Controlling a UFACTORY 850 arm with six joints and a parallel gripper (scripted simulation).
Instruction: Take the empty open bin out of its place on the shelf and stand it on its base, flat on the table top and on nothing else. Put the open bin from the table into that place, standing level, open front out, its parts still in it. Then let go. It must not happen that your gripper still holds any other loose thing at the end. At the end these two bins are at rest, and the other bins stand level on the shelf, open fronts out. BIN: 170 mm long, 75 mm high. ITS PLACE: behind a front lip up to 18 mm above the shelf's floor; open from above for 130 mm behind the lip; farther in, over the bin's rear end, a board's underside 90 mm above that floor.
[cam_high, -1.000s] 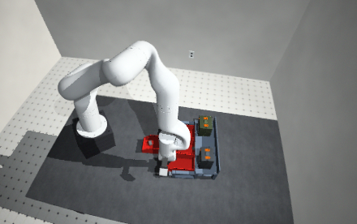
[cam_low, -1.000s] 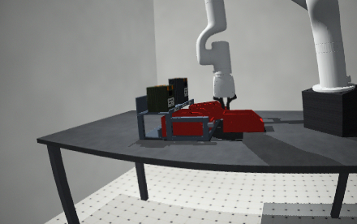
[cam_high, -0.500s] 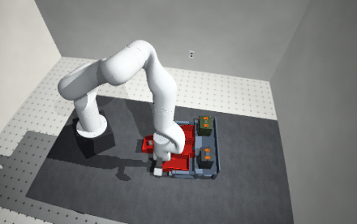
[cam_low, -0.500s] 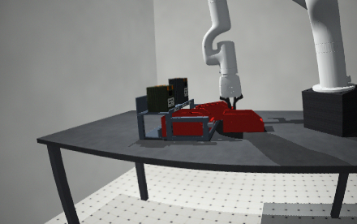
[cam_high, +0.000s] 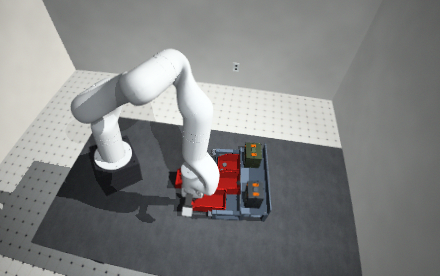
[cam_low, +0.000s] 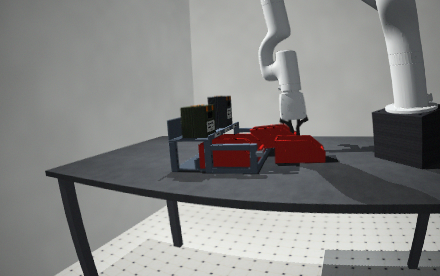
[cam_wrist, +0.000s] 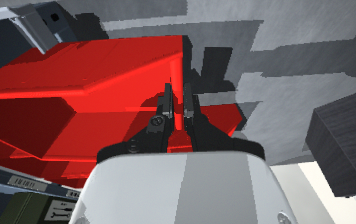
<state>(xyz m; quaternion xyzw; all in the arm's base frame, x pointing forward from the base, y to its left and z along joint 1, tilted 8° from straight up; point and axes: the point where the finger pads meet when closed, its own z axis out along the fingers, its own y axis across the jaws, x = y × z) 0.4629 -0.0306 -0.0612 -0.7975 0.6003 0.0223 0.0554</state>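
The empty red bin (cam_high: 209, 201) (cam_low: 267, 131) (cam_wrist: 105, 125) is raised, part over the shelf's front and part out beyond it; its tilt is hard to tell. My gripper (cam_high: 189, 201) (cam_low: 294, 132) (cam_wrist: 178, 93) is shut on its front wall, one finger inside and one outside. The other red bin (cam_high: 178, 178) (cam_low: 300, 150) (cam_wrist: 231, 117) stands on the table in front of the shelf. The arm hides most of it in the top view, and its contents are hidden. The blue-grey shelf (cam_high: 268, 172) (cam_low: 174, 156) stands behind the bins.
Other red bins (cam_high: 229, 181) (cam_low: 231, 158) stand in the shelf beside the open place. A green box (cam_high: 253, 157) (cam_low: 194, 123) (cam_wrist: 22, 209) and a dark box (cam_high: 254, 196) (cam_low: 220, 111) stand on the shelf's upper board. The robot's dark base block (cam_low: 400, 137) (cam_wrist: 335, 145) is beyond the table bin.
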